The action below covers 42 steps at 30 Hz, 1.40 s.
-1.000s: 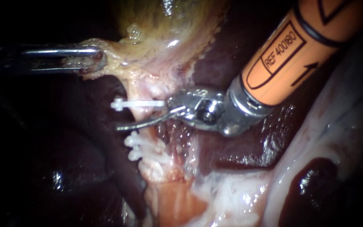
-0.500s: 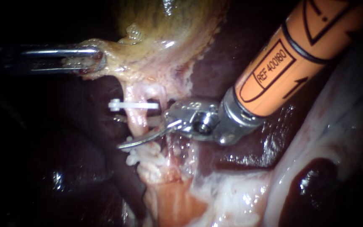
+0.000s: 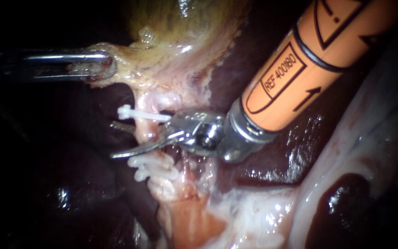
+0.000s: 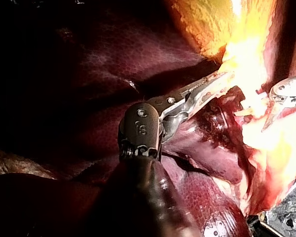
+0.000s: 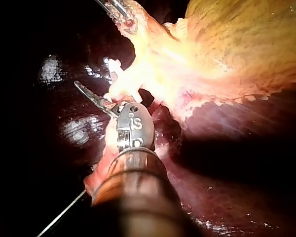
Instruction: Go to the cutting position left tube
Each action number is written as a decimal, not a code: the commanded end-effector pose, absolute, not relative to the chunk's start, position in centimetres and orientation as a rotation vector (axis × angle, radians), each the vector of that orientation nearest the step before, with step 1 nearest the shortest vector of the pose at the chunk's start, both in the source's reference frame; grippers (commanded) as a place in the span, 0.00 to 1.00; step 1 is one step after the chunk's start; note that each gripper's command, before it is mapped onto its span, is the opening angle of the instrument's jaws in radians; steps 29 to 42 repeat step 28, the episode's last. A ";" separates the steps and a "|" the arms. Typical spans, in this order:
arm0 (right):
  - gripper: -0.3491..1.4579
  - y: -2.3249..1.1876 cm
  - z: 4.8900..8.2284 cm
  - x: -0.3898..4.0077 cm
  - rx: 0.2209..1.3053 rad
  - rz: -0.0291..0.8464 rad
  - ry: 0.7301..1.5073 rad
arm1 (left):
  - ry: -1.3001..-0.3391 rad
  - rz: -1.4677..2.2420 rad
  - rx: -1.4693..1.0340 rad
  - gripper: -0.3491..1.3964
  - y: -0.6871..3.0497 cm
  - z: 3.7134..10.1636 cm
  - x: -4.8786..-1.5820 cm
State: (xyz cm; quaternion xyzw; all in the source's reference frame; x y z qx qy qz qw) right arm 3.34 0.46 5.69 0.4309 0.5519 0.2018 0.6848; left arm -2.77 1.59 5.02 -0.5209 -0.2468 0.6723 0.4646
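**Endoscope view.** The left instrument (image 3: 107, 64) is clamped on the gallbladder (image 3: 185, 27) at its pale lower edge, drawing it to the view's left. Its position matches the earlier pictures.

The right instrument (image 3: 120, 139) has advanced over the last second. Its wrist and orange shaft have moved in towards the left tube (image 3: 144, 131), and its lower blade now reaches well past the tube's far side. The blades stand apart with a clear gap. The lower one crosses in front of the tube and the other shows faintly behind it. Whether either blade presses on the tube cannot be told.

The tube runs down from the gallbladder. The blades cross it between the upper clip (image 3: 143, 114) and the lower clips (image 3: 155, 163). The upper clip has shifted only slightly.

Judgement: the tube now sits deeper in the blades' throat, so the cutting position is reached or nearly reached. The lower blade lies just beside the lower clips, which is the point to watch.

**Left wrist view.** The left instrument's toothed jaws are closed on bright gallbladder tissue. The right instrument's tip is visible beyond them. Glare hides the tube.

**Right wrist view.** One blade projects ahead of the wrist under a pale strand, over the dark liver (image 5: 64, 133). The second blade is hidden by tissue.
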 end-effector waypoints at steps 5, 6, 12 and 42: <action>0.98 0.45 5.50 3.39 1.031 0.474 1.274 | -0.606 1.651 -1.279 0.00 1.59 5.02 -2.77; 0.98 0.46 5.45 3.39 1.043 0.469 1.282 | -0.606 1.651 -1.279 0.00 1.59 5.02 -2.77; 0.98 0.50 5.30 3.38 1.088 0.445 1.299 | -0.606 1.651 -1.279 0.00 1.59 5.02 -2.77; 0.97 0.50 5.33 3.38 1.091 0.448 1.296 | -0.605 1.651 -1.279 0.00 1.59 5.03 -2.77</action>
